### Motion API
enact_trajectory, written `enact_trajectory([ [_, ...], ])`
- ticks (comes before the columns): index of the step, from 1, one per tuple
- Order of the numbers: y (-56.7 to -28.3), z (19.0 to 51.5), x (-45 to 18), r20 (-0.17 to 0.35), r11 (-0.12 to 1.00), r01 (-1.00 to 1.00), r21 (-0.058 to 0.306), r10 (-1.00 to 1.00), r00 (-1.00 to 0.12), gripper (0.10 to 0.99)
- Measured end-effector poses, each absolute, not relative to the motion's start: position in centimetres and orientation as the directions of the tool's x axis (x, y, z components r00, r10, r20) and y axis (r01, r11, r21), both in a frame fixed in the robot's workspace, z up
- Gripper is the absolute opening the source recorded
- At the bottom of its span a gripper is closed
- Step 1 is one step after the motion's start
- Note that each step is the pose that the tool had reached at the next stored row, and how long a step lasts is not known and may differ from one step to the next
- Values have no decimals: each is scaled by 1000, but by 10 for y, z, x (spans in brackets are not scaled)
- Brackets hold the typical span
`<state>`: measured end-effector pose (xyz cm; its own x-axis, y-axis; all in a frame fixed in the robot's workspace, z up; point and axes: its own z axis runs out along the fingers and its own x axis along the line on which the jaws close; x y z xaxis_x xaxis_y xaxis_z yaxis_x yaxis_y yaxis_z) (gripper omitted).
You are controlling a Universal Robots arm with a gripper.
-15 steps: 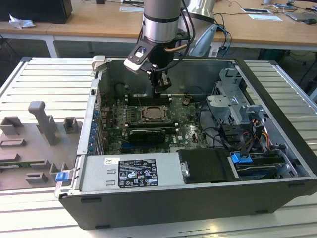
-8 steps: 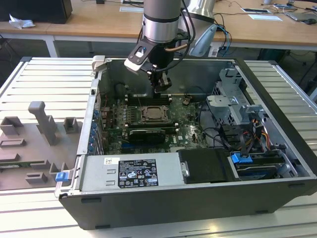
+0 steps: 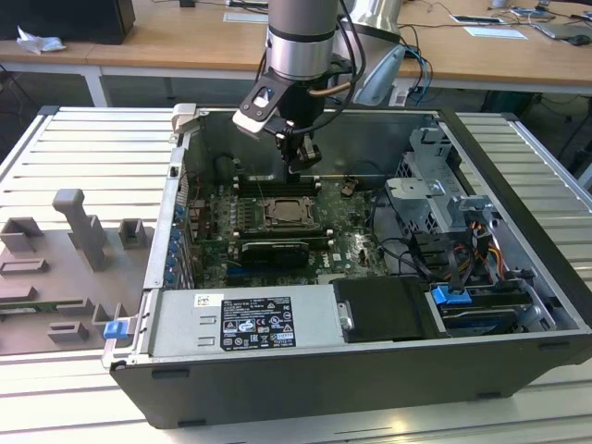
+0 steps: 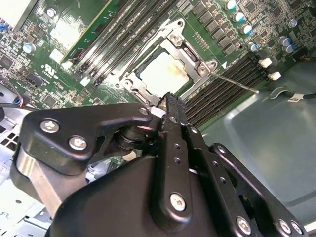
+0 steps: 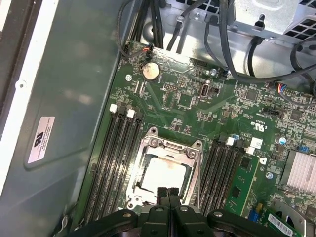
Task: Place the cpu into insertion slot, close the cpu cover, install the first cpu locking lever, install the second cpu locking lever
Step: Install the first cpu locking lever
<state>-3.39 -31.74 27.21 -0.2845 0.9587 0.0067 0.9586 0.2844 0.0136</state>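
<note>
Gripper [image 5: 168, 191]: fingers closed, holding nothing | position: over middle of cpu cover [image 5: 170, 147] | cpu [image 5: 165, 174]: seated beneath cover

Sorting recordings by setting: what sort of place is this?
Probably a robotics lab or workshop: an open computer case on a slatted metal bench, wooden desks behind it, and the gripper over the motherboard.

first wrist view | hidden behind claw [image 5: 168, 192]: near edge of cpu cover [image 5: 173, 147] | cut off at edge: claw body
</note>
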Motion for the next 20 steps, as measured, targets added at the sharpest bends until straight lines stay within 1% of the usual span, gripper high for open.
enact_trajectory([
  [20,-317,272,-34,7,318,948,14,948,-318,106],
])
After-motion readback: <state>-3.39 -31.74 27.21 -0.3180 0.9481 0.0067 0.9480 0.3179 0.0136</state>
